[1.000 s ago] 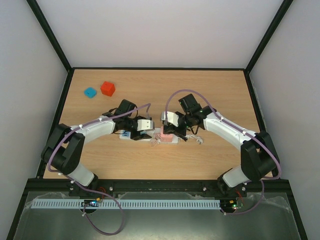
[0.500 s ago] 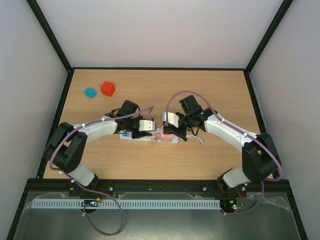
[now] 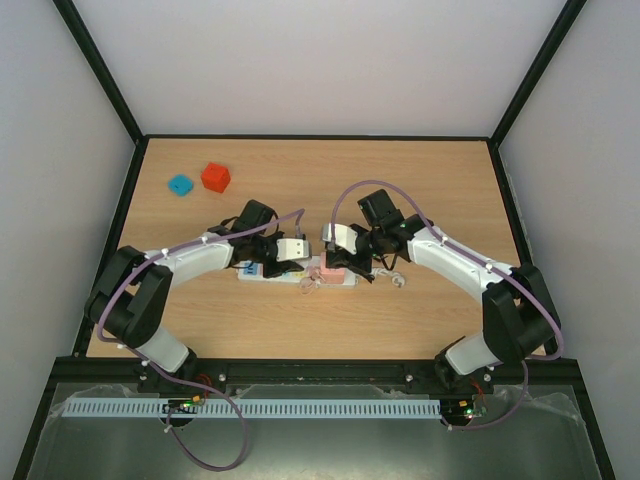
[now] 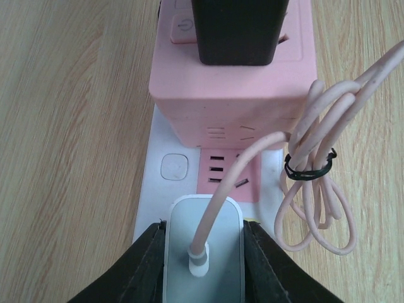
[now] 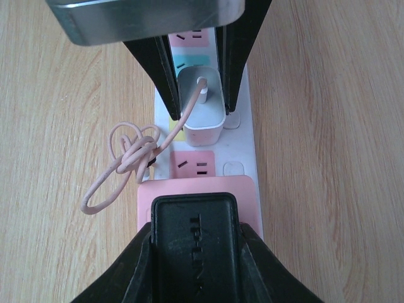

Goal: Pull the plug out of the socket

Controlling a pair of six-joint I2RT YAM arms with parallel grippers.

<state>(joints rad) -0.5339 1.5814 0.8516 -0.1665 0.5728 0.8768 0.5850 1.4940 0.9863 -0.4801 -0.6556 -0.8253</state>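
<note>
We find the socket (image 3: 300, 279) lying flat at the centre of the table (image 3: 420, 180) in the top view, its length running from 9 to 3 o'clock. The left gripper (image 4: 203, 252) is closed narrowly on the white plug (image 4: 202, 240), one finger on each side, over the strip. We cannot tell whether the pins are seated. In the left wrist view, the pink cord (image 4: 315, 158) coils at 2 o'clock of the plug. The right gripper (image 5: 194, 252) clamps the black block (image 5: 194, 233), which sits on the pink cube (image 5: 249, 196) at the strip's 3 o'clock end.
</note>
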